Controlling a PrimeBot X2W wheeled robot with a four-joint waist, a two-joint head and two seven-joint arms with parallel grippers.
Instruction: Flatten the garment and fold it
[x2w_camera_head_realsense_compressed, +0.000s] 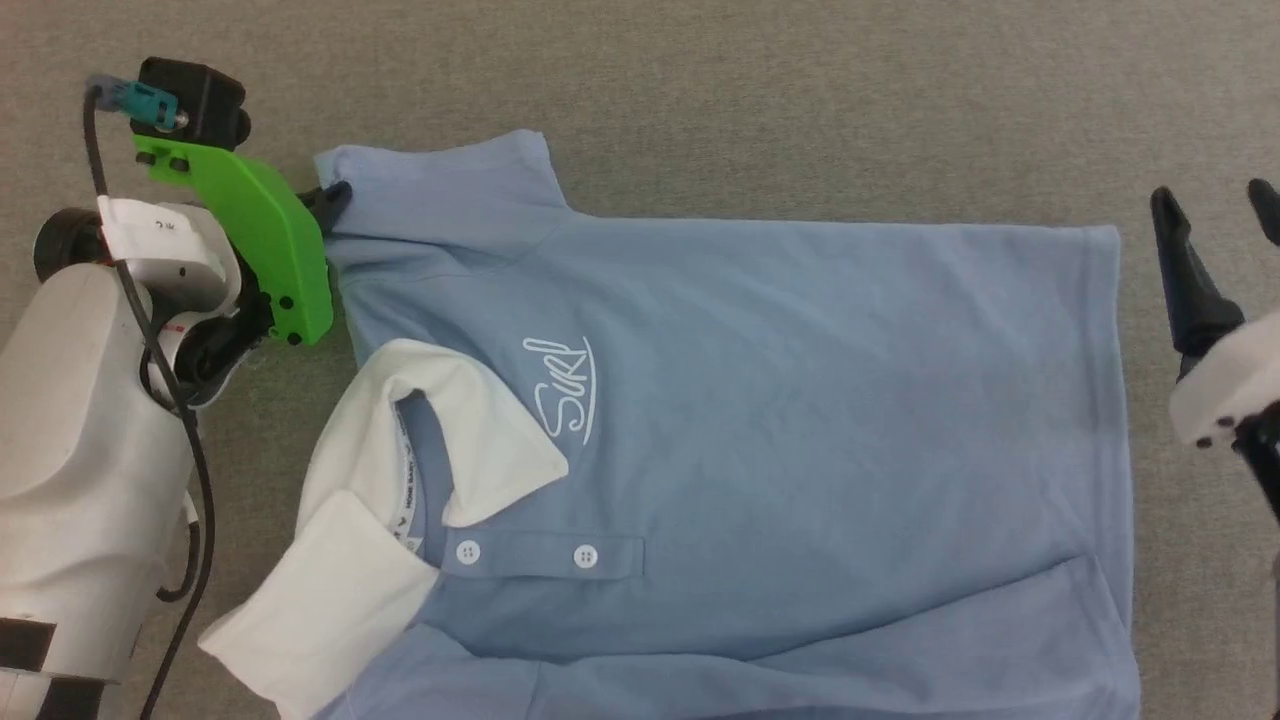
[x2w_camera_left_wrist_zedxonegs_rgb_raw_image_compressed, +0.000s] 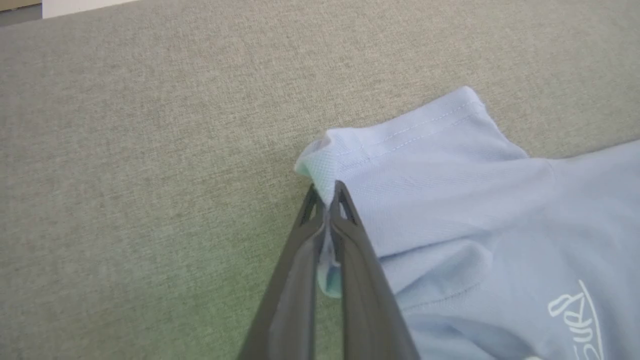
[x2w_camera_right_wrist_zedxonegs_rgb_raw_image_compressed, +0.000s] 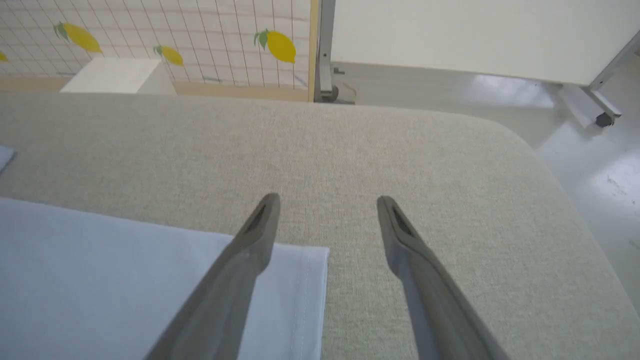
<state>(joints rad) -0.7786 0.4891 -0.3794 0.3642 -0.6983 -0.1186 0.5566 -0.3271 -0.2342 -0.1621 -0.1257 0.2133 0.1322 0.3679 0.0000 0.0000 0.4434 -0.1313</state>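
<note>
The garment (x2w_camera_head_realsense_compressed: 760, 400) lies across the padded surface (x2w_camera_head_realsense_compressed: 800, 100) before you, collar (x2w_camera_head_realsense_compressed: 400, 480) to your left, hem (x2w_camera_head_realsense_compressed: 1118, 400) to your right. Your left gripper (x2w_camera_head_realsense_compressed: 335, 197) sits at the far sleeve (x2w_camera_head_realsense_compressed: 440, 190) corner (fabric between its fingers); your right gripper (x2w_camera_head_realsense_compressed: 1212, 200) hangs just beside the hem's far corner.

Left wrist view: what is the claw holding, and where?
The shirt, pinched at its sleeve corner by the left claw; the right claw is open, holding nothing.

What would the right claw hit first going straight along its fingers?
Likely the bare grey cushion just past the shirt hem corner; the open right claw points there, height unclear.
</note>
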